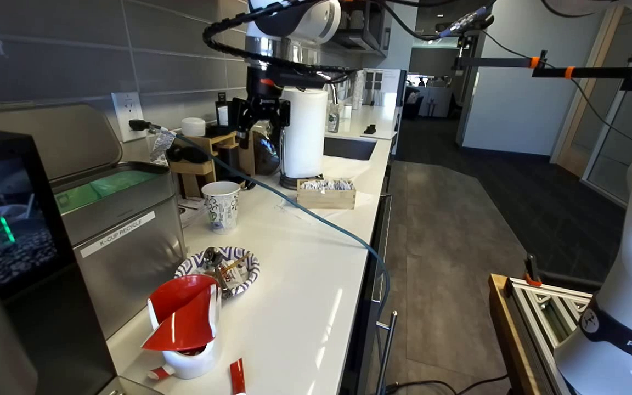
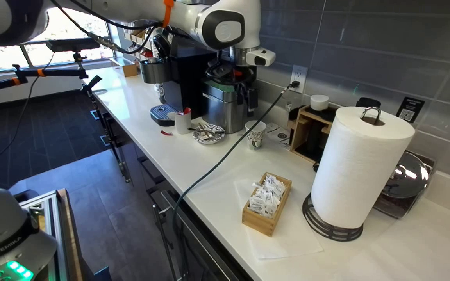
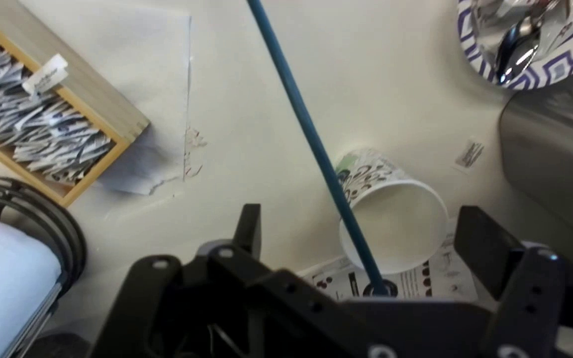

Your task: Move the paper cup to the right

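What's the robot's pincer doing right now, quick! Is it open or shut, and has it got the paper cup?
Pincer: open, holding nothing; the paper cup stands on the counter, not gripped.

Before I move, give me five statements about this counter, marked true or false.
The paper cup stands upright on the counter. True.
The gripper is shut on the paper cup. False: the gripper is open and apart from it.
In the wrist view, the blue cable crosses in front of the paper cup. True.
The low wooden box holds spoons. False: the low wooden box holds paper packets.
The paper towel roll is taller than the paper cup. True.
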Available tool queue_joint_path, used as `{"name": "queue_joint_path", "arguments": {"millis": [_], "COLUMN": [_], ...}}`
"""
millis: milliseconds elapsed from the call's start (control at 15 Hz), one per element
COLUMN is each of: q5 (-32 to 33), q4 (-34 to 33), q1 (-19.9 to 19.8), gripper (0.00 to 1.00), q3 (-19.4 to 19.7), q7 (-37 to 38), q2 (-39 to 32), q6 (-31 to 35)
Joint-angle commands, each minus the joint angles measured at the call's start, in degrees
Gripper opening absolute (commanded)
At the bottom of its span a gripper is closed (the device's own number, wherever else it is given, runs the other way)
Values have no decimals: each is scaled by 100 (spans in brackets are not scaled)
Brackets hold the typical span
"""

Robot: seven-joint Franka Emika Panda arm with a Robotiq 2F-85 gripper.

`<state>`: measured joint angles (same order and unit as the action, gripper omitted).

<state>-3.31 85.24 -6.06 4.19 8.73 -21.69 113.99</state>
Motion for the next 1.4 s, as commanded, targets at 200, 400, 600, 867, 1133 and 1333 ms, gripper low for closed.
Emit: {"name": "queue_joint_path", "arguments": {"millis": [200, 400, 600, 867, 1133, 1333], "q5": [-772, -492, -597, -910, -1102, -1110], "q4": [41, -127, -171, -87, 131, 412], "q1": [47, 103, 133, 258, 397, 366], "gripper": [100, 100, 100, 100, 100, 100], "q3": [-111, -29, 26, 28, 66, 154], "q7": [571, 452, 970, 2230, 3401, 4106], "q2": [82, -28, -56, -172, -229, -238], "q6": [-617, -567, -621, -586, -318, -34]}}
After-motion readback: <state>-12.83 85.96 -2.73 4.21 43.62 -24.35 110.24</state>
